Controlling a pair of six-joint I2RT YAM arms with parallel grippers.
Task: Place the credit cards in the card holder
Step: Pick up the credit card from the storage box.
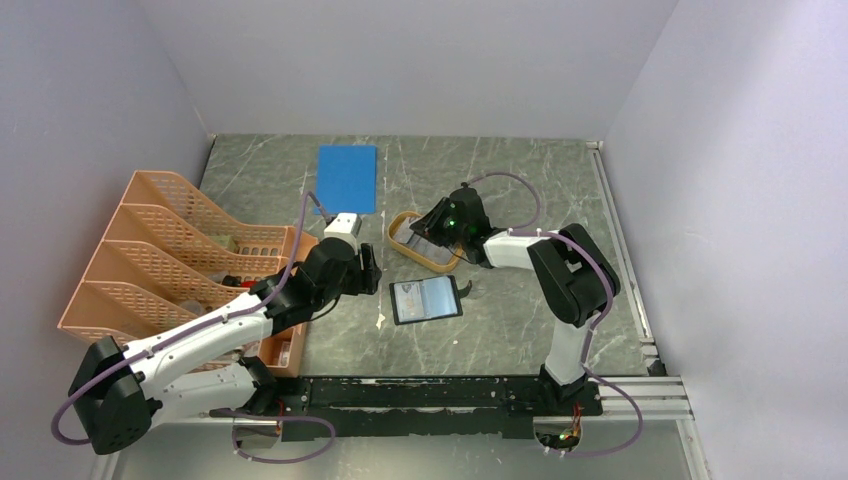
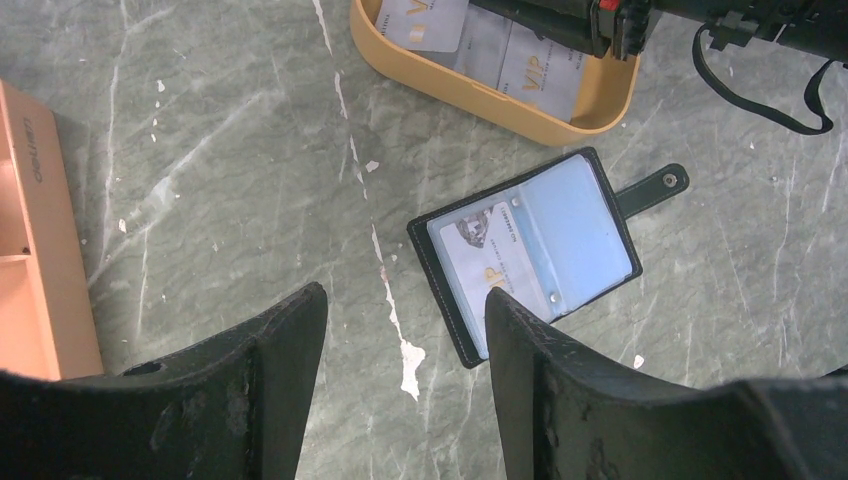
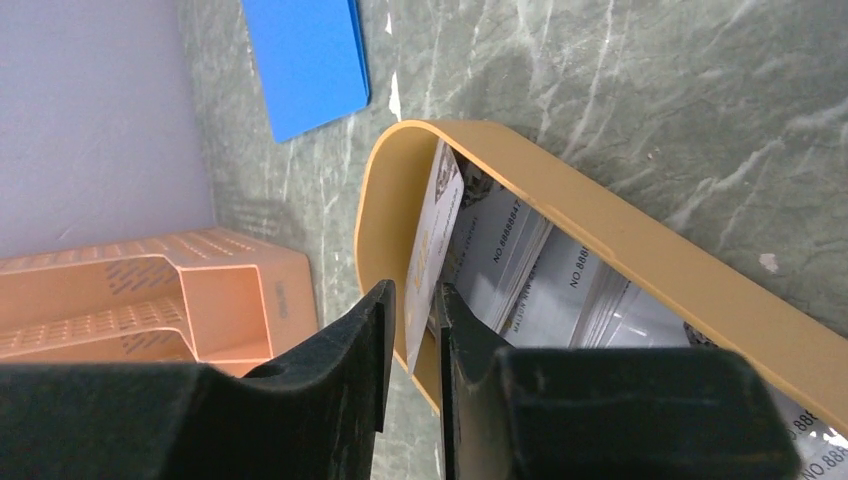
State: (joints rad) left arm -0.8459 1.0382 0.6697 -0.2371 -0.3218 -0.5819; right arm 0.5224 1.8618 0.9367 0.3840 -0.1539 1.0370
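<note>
In the right wrist view, the lower part of an upright credit card (image 3: 432, 215) is showing in the gap between the right gripper's fingers, but whether they are actually pressing it is not showing. The other credit cards (image 3: 540, 270) are lying partly under the rim of the tan tray (image 3: 620, 238), their print running out of sight (only "NO" and some digits are reading). In the left wrist view the tray is running off the top edge. There, one finger (image 2: 560, 380) of the left gripper (image 2: 405, 292) is hiding part of the near edge of the card holder (image 2: 540, 240), and the left edge is cutting off the file rack (image 2: 40, 260).
</note>
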